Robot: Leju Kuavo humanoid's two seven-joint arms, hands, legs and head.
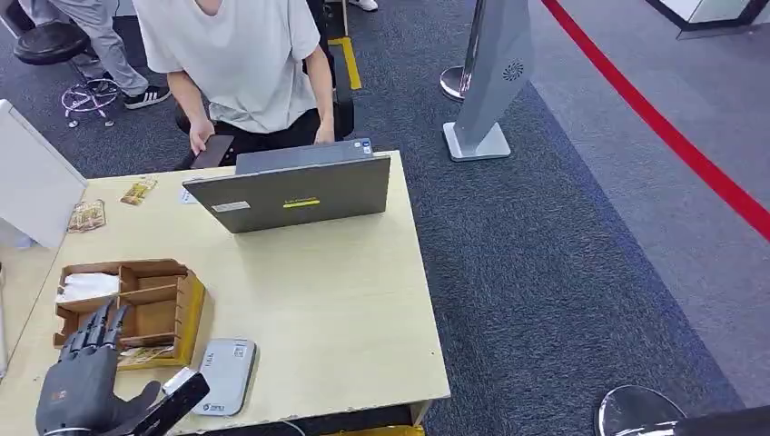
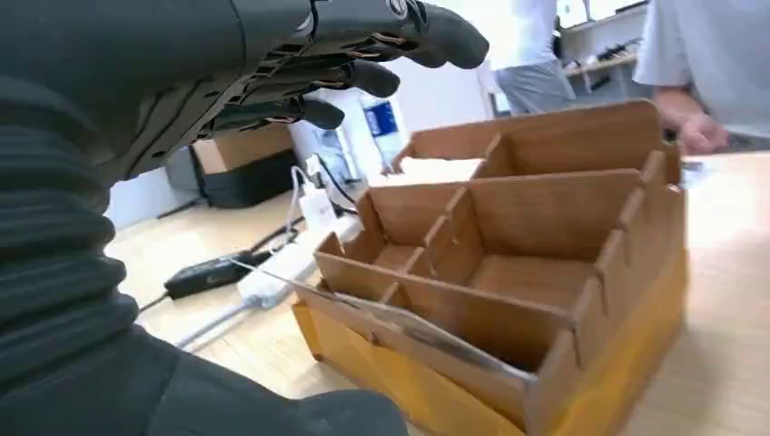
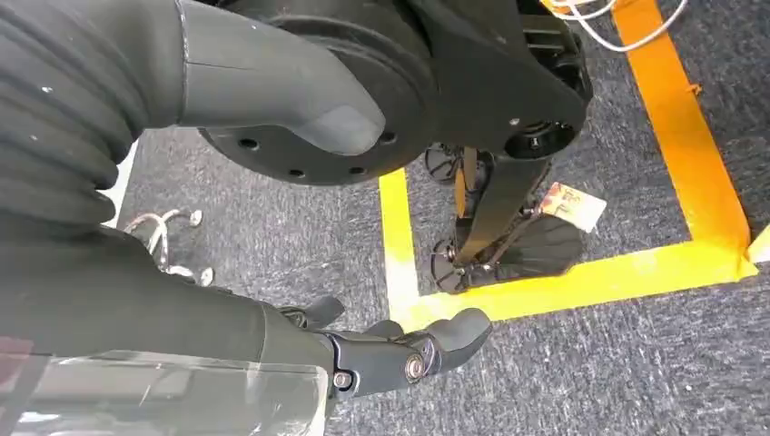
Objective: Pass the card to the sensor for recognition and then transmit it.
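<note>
Above the wooden organizer (image 1: 136, 304), left hand (image 1: 83, 381) spread empty; right hand's (image 3: 272, 272) grasp unclear.

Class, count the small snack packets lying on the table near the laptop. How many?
2: one packet left of the laptop, another packet further left. Others may be hidden.

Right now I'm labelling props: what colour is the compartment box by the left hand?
Brown wooden box, yellow along its base; clearest in the left wrist view.
</note>
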